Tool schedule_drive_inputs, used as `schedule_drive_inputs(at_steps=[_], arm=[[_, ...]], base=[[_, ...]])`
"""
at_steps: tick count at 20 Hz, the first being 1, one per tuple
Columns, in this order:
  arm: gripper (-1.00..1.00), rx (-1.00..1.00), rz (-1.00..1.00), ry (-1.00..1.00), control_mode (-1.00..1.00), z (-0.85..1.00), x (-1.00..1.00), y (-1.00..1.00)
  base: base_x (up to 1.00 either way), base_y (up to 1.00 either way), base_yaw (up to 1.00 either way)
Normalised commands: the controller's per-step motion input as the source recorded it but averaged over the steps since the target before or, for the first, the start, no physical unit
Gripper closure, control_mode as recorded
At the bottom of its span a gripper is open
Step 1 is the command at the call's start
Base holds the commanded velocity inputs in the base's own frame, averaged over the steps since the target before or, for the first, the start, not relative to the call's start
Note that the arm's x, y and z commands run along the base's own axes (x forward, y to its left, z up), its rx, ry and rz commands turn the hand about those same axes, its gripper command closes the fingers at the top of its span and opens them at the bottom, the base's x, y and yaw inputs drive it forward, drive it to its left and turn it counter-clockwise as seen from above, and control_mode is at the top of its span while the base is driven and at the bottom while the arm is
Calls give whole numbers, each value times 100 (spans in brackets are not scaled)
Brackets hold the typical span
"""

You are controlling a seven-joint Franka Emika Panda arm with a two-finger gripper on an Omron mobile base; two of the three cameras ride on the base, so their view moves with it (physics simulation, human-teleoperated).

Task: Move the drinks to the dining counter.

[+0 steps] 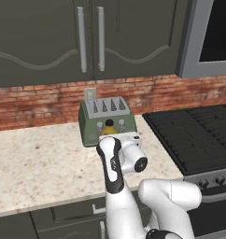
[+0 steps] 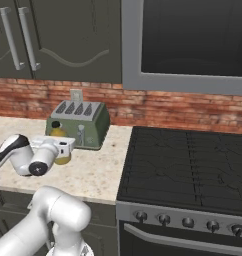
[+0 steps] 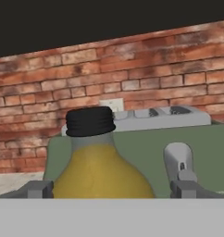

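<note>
One of the drinks, a yellow-orange juice bottle (image 3: 102, 173) with a black cap, stands upright on the wall counter (image 1: 40, 163) right in front of a green toaster (image 1: 105, 112). In the left base view the juice bottle (image 1: 108, 130) peeks out just behind my white hand, and from the right the juice bottle (image 2: 59, 133) is half covered by it. My gripper (image 3: 111, 190) is open, level with the bottle's belly, with one fingertip (image 3: 40, 190) on each side of it and a gap to the bottle. The dining counter is out of view.
The toaster (image 2: 80, 120) backs onto a red brick wall (image 1: 35, 100). A black stove (image 2: 188, 165) adjoins the counter on the right. Dark upper cabinets (image 1: 87, 37) hang above, and a microwave (image 2: 193, 40) sits over the stove.
</note>
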Motion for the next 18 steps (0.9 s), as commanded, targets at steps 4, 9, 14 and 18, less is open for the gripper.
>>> schedule_drive_inputs(at_steps=[4,9,14,18], arm=[[-100,0,-2,0,-100,0,13,5],[-100,0,0,-1,-100,7,4,11],[-100,0,0,-9,-100,10,0,6],[-100,0,0,-8,-100,0,1,1]], base=[[0,0,0],[0,0,0],[0,0,0],[0,0,0]])
